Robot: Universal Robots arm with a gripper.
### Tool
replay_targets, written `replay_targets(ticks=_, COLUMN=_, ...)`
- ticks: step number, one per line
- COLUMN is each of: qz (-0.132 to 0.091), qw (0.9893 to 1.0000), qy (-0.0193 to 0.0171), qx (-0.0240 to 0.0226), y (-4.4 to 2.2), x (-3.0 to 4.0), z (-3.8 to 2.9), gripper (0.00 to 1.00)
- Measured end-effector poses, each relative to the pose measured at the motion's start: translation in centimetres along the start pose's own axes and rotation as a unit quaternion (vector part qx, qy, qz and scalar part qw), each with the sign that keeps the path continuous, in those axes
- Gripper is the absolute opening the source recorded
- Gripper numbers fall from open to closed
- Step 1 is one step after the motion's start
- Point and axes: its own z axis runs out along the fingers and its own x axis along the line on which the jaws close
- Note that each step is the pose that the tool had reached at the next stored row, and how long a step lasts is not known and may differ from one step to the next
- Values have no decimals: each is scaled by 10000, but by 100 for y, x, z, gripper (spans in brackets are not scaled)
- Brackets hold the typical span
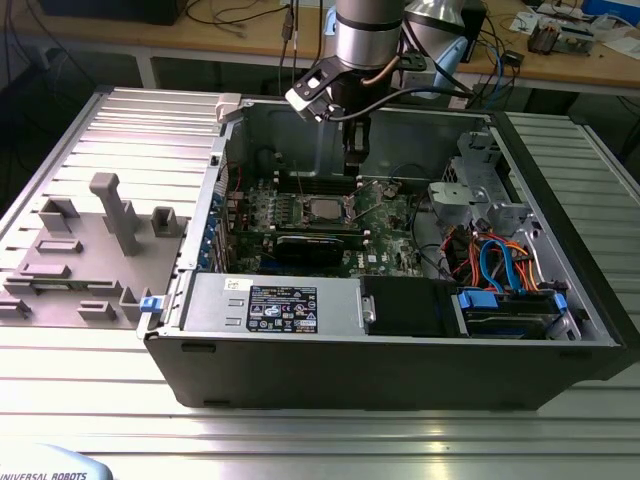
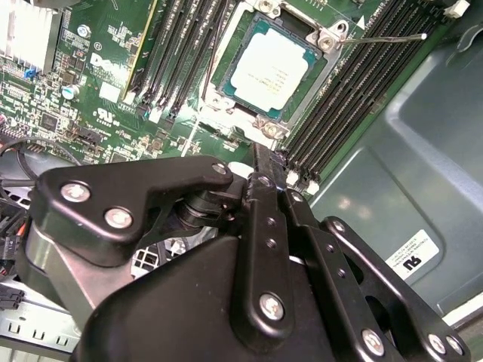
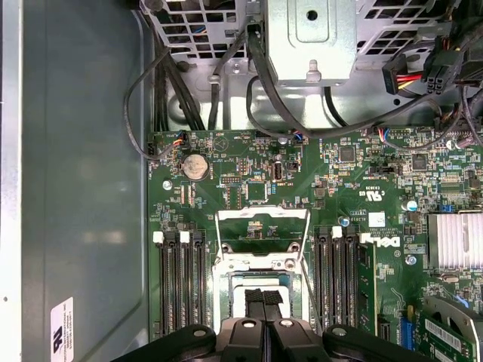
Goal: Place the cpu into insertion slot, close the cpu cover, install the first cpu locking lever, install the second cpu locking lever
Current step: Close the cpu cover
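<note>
Cpu is seated flat in the insertion slot, at the middle of the circuit board, between the memory slots. Cpu cover appears raised open at the slot's right edge. Gripper hangs directly over the slot, fingers pressed together and holding nothing. The cover lies just beyond its tips.

First wrist view: insertion slot half hidden behind claw, rest cut off at picture edge.
</note>
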Motion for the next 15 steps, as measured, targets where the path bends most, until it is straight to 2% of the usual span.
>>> replay_targets(ticks=9, qz=-1, qw=10000, qy=0, qx=0, y=5, x=0, z=0, gripper=11)
replay_targets(ticks=15, qz=0, qw=10000, qy=0, qx=0, y=174, x=4, z=11, gripper=11)
